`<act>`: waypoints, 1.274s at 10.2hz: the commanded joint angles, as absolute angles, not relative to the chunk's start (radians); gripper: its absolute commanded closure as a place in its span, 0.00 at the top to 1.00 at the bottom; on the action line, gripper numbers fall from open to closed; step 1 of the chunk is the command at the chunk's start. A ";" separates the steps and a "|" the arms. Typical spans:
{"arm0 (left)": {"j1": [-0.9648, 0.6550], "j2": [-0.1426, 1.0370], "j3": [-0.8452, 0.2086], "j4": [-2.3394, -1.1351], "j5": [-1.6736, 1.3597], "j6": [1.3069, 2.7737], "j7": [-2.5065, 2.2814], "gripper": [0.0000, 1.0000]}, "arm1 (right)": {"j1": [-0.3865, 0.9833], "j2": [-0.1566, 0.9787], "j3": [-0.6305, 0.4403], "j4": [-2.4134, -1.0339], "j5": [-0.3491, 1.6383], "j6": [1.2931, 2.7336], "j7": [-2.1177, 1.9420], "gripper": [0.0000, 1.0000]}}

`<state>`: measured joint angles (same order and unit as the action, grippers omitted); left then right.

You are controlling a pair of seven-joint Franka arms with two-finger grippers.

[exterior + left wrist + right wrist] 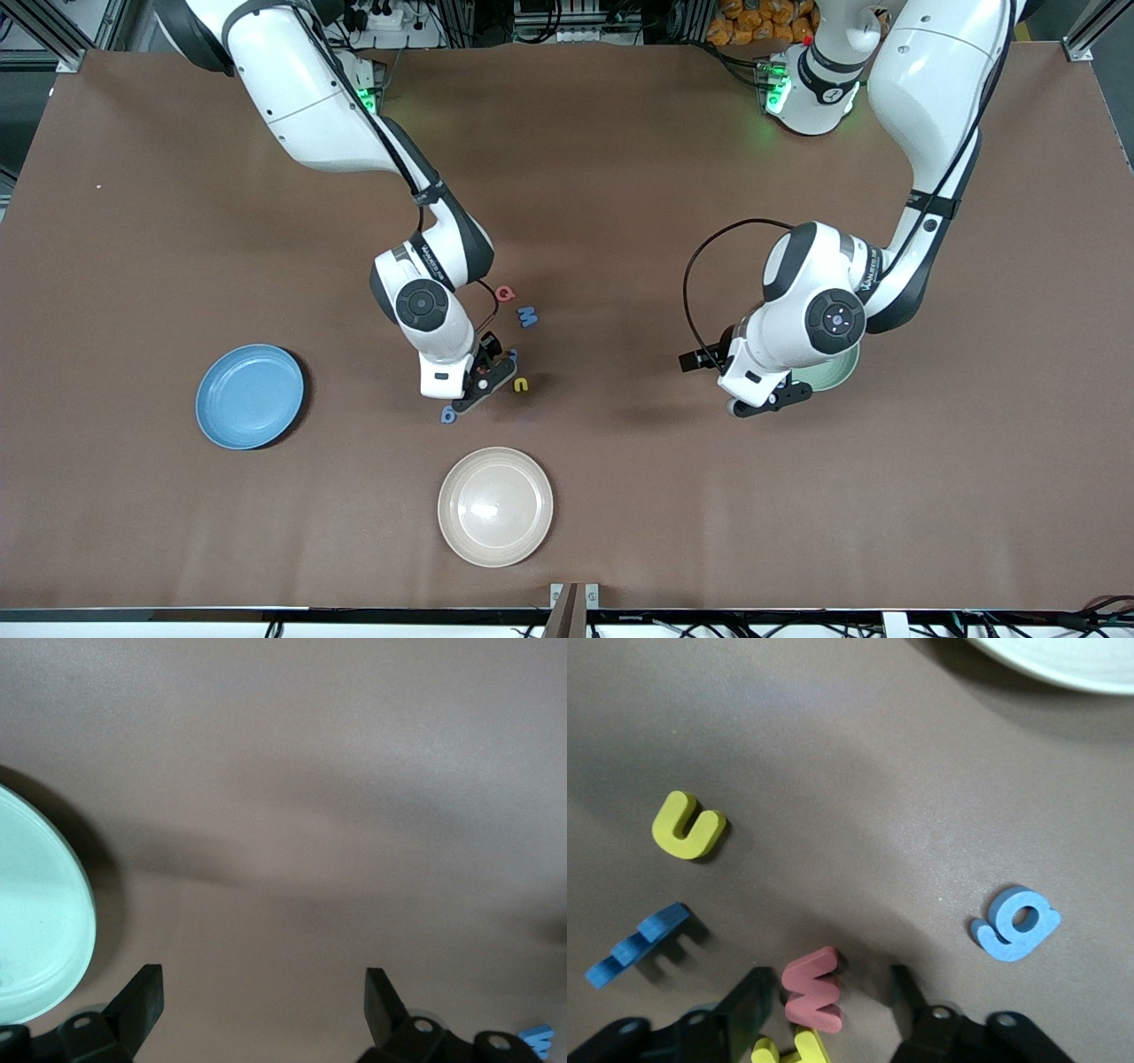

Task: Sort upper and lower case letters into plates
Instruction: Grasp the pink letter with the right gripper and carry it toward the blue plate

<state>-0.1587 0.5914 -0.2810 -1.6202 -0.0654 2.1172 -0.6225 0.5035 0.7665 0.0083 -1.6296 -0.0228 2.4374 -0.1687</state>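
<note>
Toy letters lie in a cluster mid-table: a red Q [505, 293], a blue M [529, 316], a yellow u [522, 385] and a blue g [448, 414]. My right gripper [483, 385] is low over the cluster. In the right wrist view it [830, 1001] is open with a pink w [815, 988] between its fingers; a yellow letter [784, 1050], a blue E [642, 943], the yellow u [687, 824] and the blue g [1016, 923] lie around. The blue plate [250, 395] sits toward the right arm's end. My left gripper [766, 403] [261, 992] is open and empty beside the mint green plate [837, 372] [35, 930], which the arm partly hides.
A cream plate [495, 506] sits nearer the front camera than the letters; its rim also shows in the right wrist view [1063, 656]. The brown table [620, 177] stretches wide around both arms.
</note>
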 commanded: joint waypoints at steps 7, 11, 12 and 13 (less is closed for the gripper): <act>-0.253 0.689 -0.275 -1.491 -0.071 2.147 -0.714 1.00 | 0.336 0.681 0.020 -1.594 -0.025 2.412 -0.198 0.00; -0.377 0.761 -0.267 -1.490 -0.069 2.478 -0.787 1.00 | 0.152 0.606 -0.015 -1.594 -0.046 2.234 -0.317 0.00; -0.435 0.784 -0.240 -1.480 -0.057 2.570 -0.785 1.00 | 0.131 0.603 -0.037 -1.598 -0.072 2.227 -0.316 0.00; -0.519 0.801 -0.183 -1.468 -0.008 2.617 -0.784 1.00 | 0.124 0.604 -0.069 -1.608 -0.086 2.200 -0.316 0.00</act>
